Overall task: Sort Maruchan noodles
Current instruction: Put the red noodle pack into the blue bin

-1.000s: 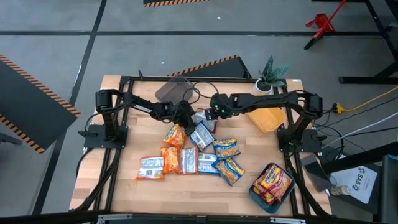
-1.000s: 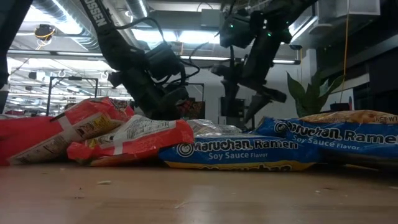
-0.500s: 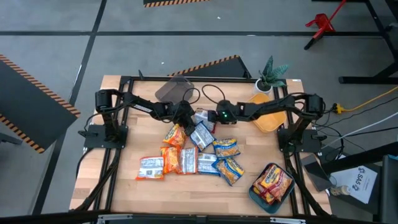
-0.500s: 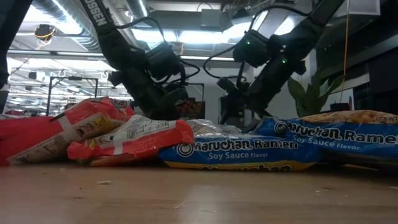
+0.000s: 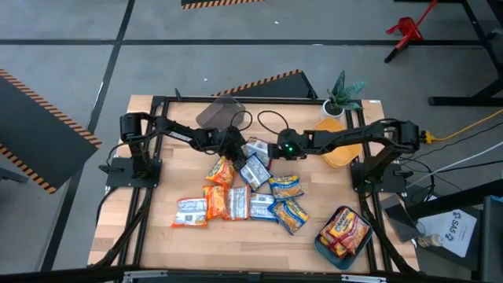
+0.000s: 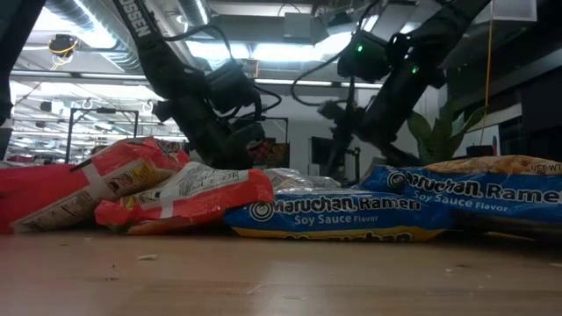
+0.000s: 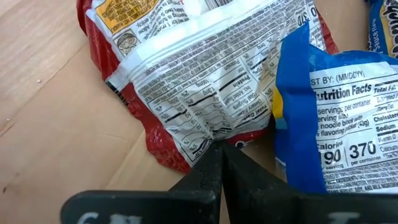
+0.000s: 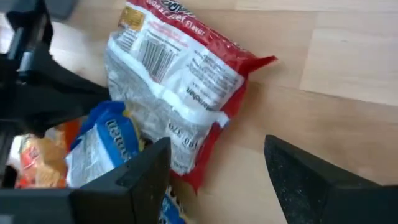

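Several Maruchan noodle packets [image 5: 236, 200] lie in a loose pile at the table's middle. At the pile's far end, a red-and-white packet [image 8: 180, 68] lies printed back up on the wood, next to a blue one [image 7: 336, 118]. My left gripper [image 5: 238, 146] is shut at the red packet's edge. My right gripper [image 8: 217, 180] hangs open just above the table on the packet's other side, its fingers [image 8: 143, 174] clear of it. My left gripper pinches the red-and-white packet at its crimped edge [image 7: 214, 132], only at the fingertips, and the plastic puckers toward them. The fingers slant down from the table's left. The rest of the packet lies flat on the table.
A teal container [image 5: 324, 245] with packets in it stands at the near right corner. There is a yellow container [image 5: 338, 151] at the right, a grey one [image 5: 218, 112] at the far middle, and a small plant [image 5: 343, 93] at the far right. Bare wood shows at the near left.
My right gripper has sunk toward the red-and-white packet, drawn back a little toward the table's right and rolled about its own axis, staying open. The packets lie as before.
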`<state>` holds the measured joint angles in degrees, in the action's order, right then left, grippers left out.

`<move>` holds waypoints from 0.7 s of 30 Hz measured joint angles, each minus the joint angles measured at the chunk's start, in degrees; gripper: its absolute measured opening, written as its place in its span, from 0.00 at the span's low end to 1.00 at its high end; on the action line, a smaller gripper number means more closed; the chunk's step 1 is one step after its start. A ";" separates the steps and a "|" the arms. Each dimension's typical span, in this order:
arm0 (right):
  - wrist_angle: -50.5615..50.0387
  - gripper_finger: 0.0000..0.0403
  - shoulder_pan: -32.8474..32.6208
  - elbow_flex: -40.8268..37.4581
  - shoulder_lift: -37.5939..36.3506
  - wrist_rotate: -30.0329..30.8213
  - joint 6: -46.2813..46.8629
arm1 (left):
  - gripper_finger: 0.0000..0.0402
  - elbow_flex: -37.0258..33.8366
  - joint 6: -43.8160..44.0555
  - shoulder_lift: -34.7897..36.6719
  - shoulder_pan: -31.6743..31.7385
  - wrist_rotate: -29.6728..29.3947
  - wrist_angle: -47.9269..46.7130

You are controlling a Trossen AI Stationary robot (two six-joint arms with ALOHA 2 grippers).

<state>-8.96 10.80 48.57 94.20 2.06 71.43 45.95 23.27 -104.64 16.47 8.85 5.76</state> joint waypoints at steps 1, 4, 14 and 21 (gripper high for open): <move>0.24 0.60 0.02 0.00 0.68 -0.01 -0.06 | 0.00 0.00 0.17 -0.02 0.14 0.42 -0.02; 4.73 0.60 0.07 0.02 2.04 0.10 0.08 | 0.00 -0.12 0.33 -0.02 0.63 1.14 -0.13; 12.18 0.60 0.05 0.03 8.44 0.49 0.64 | 0.00 -1.86 1.85 0.13 1.04 1.57 0.94; 25.07 0.60 0.09 0.07 13.30 0.88 0.36 | 0.00 -2.08 2.28 0.10 1.04 2.25 1.79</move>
<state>16.11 10.90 48.64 107.50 2.94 71.79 43.88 25.55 -104.54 17.52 11.10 7.55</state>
